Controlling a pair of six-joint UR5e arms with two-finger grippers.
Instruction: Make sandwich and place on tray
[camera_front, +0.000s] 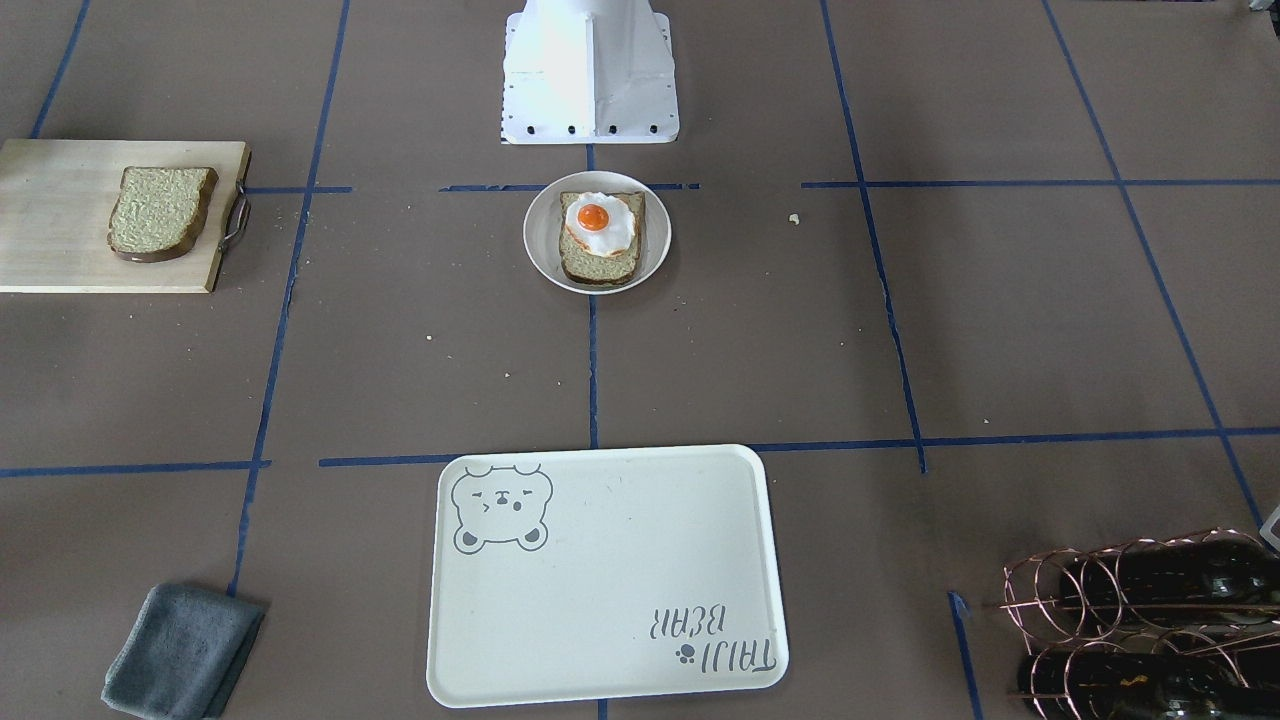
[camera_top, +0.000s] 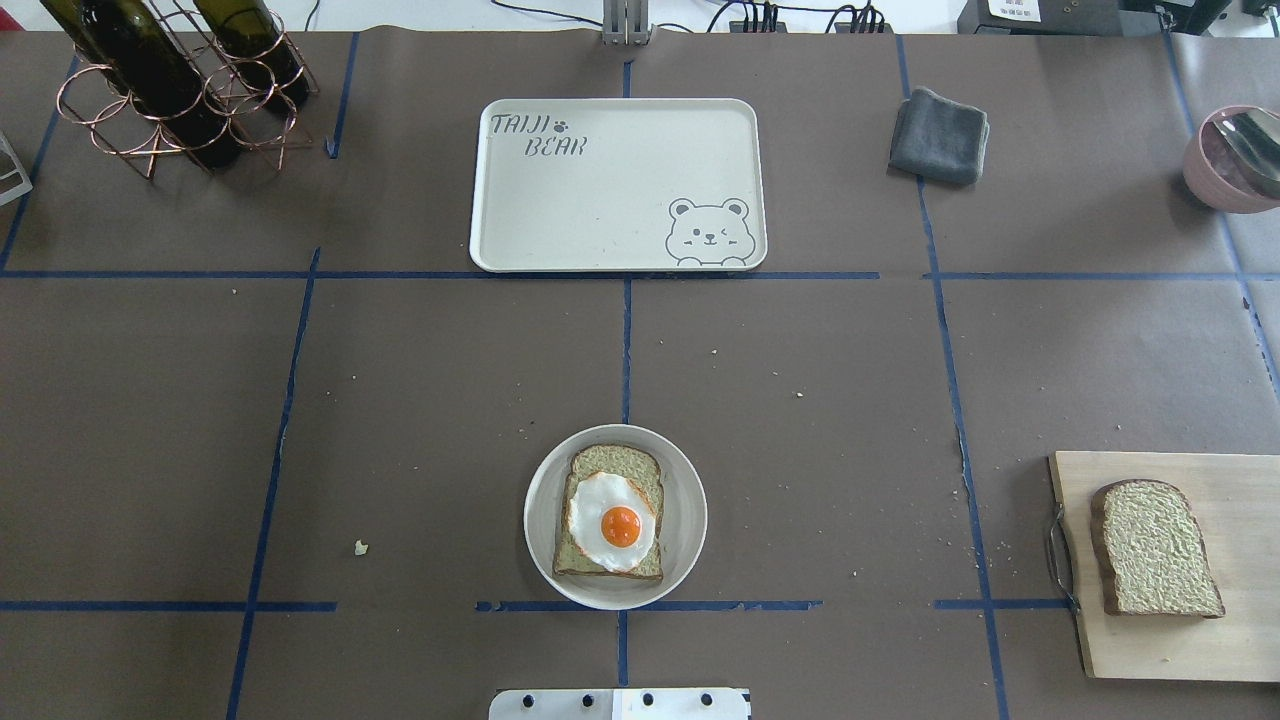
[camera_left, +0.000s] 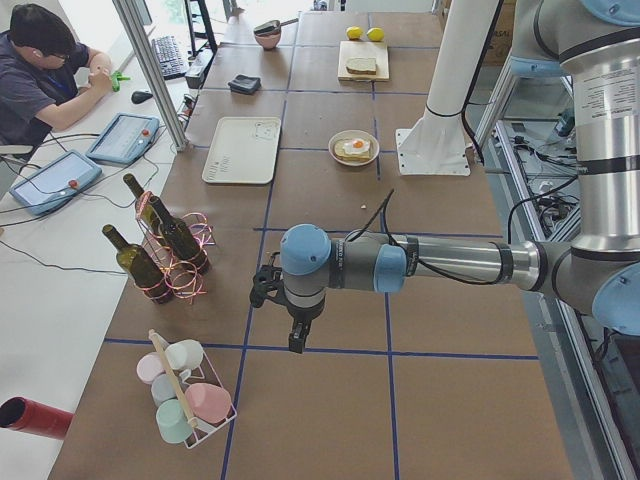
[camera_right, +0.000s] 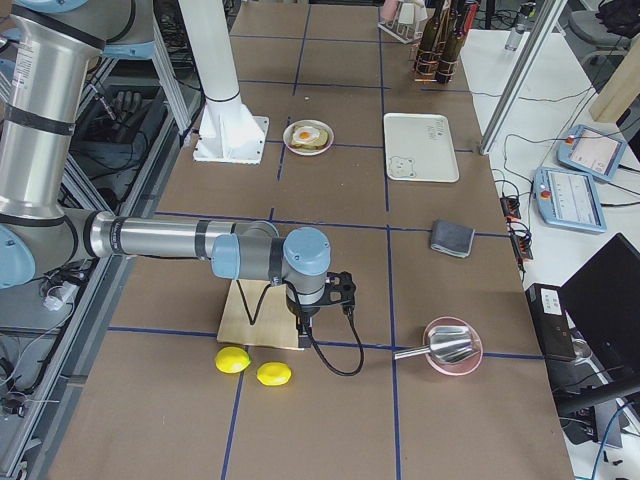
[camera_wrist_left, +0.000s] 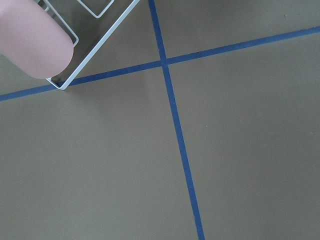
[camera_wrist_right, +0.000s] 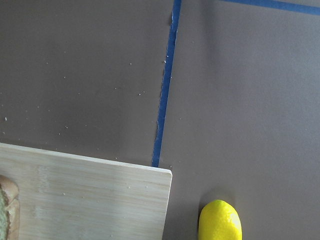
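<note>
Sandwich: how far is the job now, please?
Done: the egg lies on one slice in the plate. In hand: nothing visibly; the right arm hangs over the board edge, the left arm is far off, and their grip is unclear. Left: put the second slice, now on the board, over the egg, then move all to the tray, which holds no food.

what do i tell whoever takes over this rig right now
Left gripper and right gripper: out at the table's ends, open or shut cannot be told.
Done: egg lies on one bread slice on the plate.
Second slice lies on the wooden board.
Left: second slice onto the egg, then the sandwich onto the tray.
</note>
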